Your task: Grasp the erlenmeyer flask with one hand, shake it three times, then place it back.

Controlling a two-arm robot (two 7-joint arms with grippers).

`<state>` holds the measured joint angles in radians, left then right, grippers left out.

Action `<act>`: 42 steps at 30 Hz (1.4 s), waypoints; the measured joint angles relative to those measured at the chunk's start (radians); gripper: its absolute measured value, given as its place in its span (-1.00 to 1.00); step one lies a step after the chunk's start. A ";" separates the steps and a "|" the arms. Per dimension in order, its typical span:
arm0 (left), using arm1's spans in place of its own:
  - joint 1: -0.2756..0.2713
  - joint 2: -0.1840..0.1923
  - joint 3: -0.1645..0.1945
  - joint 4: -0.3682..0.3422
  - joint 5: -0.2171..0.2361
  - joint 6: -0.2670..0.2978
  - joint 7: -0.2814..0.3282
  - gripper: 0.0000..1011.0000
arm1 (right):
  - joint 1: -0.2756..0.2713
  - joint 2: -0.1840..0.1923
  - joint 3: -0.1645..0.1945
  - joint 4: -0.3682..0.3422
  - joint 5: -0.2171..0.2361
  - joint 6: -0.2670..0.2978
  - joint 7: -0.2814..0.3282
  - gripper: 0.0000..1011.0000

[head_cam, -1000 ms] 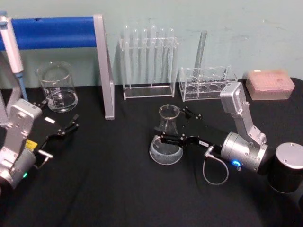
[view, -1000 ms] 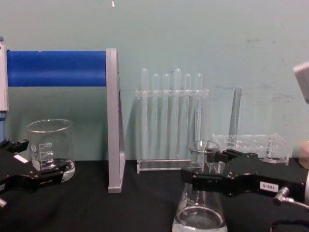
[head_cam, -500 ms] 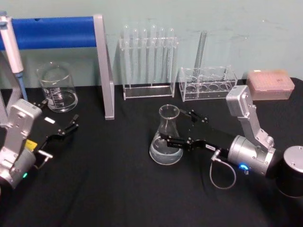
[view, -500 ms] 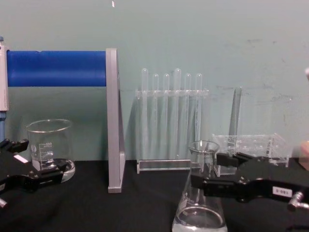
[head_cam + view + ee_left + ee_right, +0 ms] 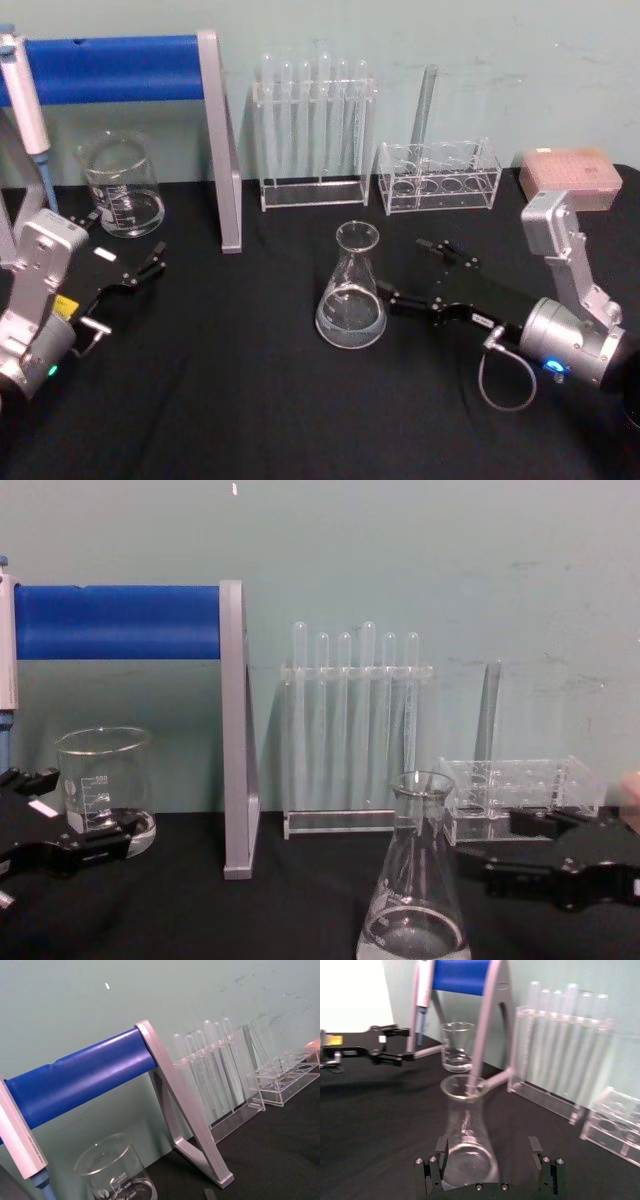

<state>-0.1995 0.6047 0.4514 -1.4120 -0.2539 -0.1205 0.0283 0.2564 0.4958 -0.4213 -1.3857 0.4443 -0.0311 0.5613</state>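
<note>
Both right gripper fingers spread beside erlenmeyer flask.

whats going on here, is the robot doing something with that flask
The right gripper has let go of the erlenmeyer flask and is backing away, fingers open, beside it. The flask stands upright on the black table, free of both grippers. The left gripper sits idle and open near the beaker.

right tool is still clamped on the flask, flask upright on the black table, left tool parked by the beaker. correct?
Not quite: the right tool is open and clear of the erlenmeyer flask, just to its right, as the head view shows. The flask stands upright on the black table; the left tool sits near the beaker.
</note>
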 joint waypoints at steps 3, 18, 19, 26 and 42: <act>0.000 0.000 0.000 0.000 0.000 0.000 0.000 0.98 | -0.011 0.005 0.019 -0.004 0.001 0.003 -0.026 0.98; 0.000 0.000 0.000 0.000 0.000 0.000 0.000 0.98 | 0.002 -0.074 0.094 0.032 -0.093 -0.004 -0.245 0.98; 0.000 0.000 0.000 0.000 0.000 0.000 0.000 0.98 | 0.005 -0.079 0.094 0.037 -0.100 -0.005 -0.253 0.98; 0.000 0.000 0.000 0.000 0.000 0.000 0.000 0.98 | 0.035 -0.124 0.097 0.091 -0.163 -0.004 -0.325 0.98; 0.000 0.000 0.000 0.000 0.000 0.000 0.000 0.98 | 0.053 -0.188 0.118 0.164 -0.242 0.017 -0.399 0.98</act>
<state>-0.1995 0.6047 0.4514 -1.4120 -0.2539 -0.1205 0.0283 0.3089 0.3078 -0.3030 -1.2217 0.2025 -0.0136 0.1625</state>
